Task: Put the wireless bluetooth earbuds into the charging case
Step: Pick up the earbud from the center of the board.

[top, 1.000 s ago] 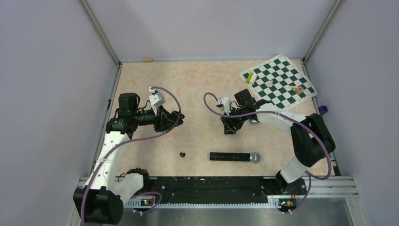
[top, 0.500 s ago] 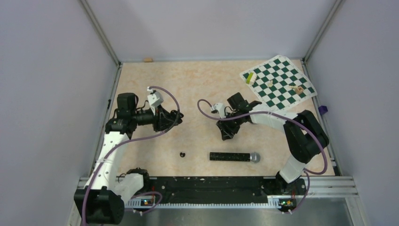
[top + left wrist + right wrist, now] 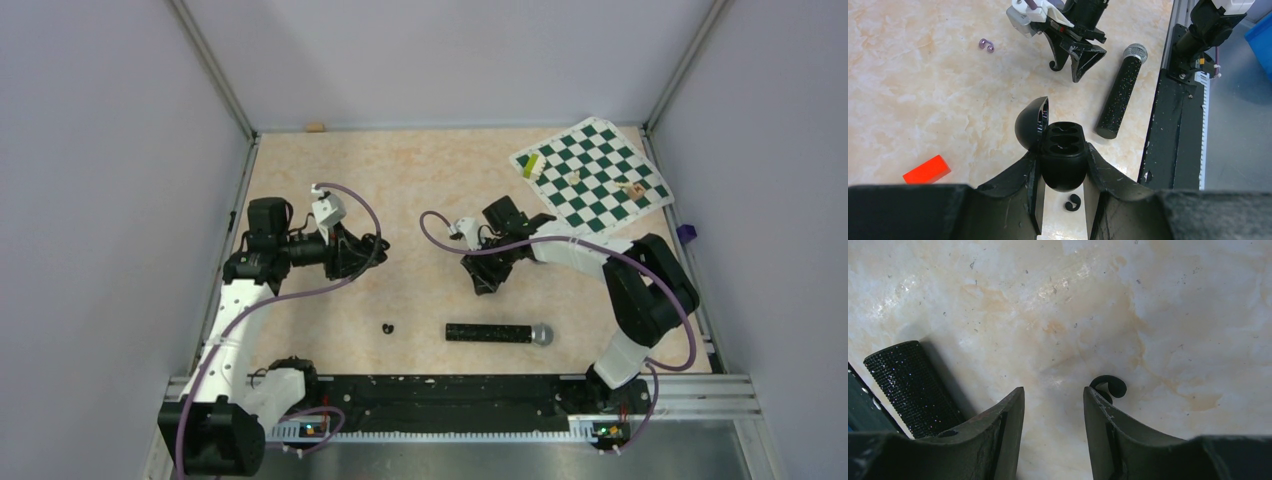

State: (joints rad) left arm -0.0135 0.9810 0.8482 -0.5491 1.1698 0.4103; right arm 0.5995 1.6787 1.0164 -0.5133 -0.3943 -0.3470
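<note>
A: Left gripper (image 3: 1060, 172) clamped on the open charging case (image 3: 1063, 145); one earbud (image 3: 1072, 202) lies on the worktop (image 3: 923, 100), left of the microphone (image 3: 1120, 92).
B: Right gripper (image 3: 1053, 392) apart beyond the microphone, second earbud (image 3: 1108, 386) at its tip.

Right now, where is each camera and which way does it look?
Top camera: above and behind, looking down at the table; left arm and right arm show.
Left wrist: faces the right gripper across the table; its own fingers hold the open case.
Right wrist: faces down at the table; its open fingers show, an earbud beside one.
All three share the microphone.
</note>
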